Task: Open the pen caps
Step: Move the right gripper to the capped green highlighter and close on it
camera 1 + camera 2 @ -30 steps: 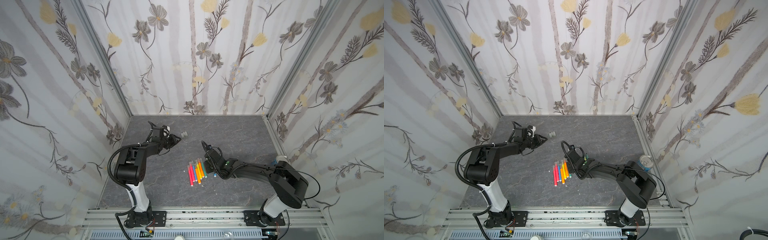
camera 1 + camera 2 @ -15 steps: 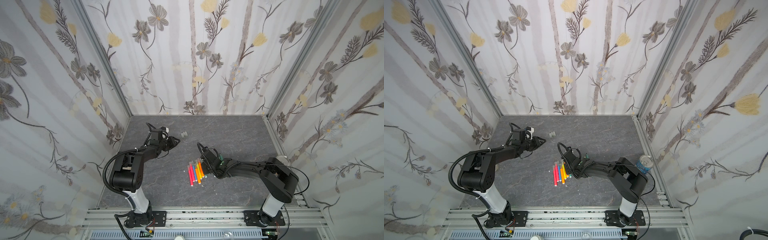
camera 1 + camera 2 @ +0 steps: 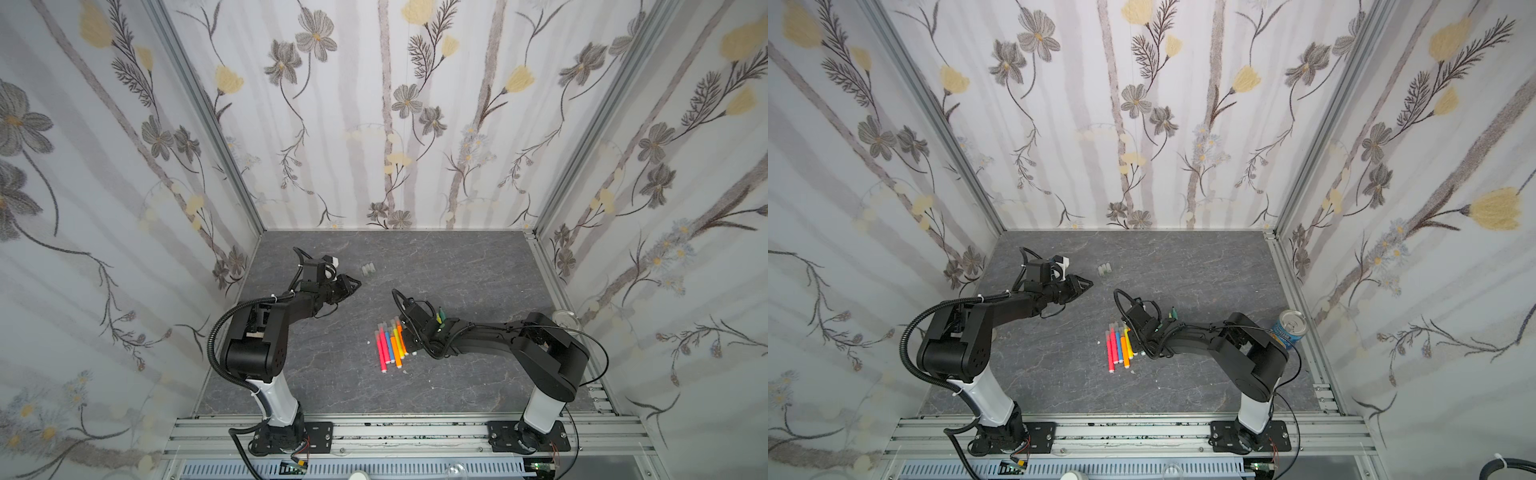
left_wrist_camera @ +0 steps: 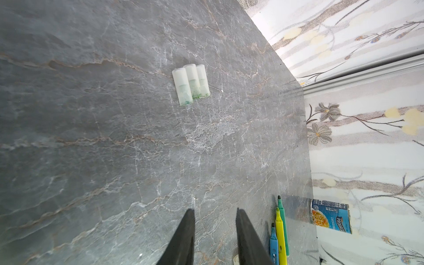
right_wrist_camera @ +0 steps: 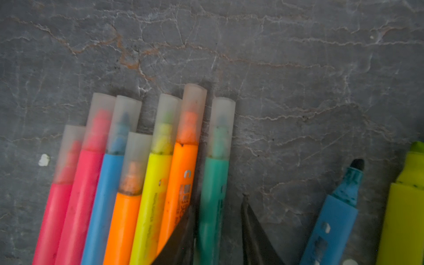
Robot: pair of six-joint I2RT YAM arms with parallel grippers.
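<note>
Nearest, seven capped pens (image 5: 151, 183) lie side by side on the grey stone table (image 5: 275, 57). Their rear ends are cut off in the right wrist view. The right gripper (image 5: 218, 202) stands parted astride the blurred teal pen (image 5: 213, 174), not clamped on it. The teal pen's cap (image 5: 221, 124) is on. Beside them lie an uncapped blue pen (image 5: 339, 206) and a yellow pen (image 5: 403, 218), both cropped. Farther off, the left gripper (image 4: 214, 210) hangs released and empty. Beyond it, three loose pen caps (image 4: 191, 83) lie touching.

Top views are bright, even, bowed at the edges — right wrist view is dim, pens (image 5: 107, 183) softly blurred.
</note>
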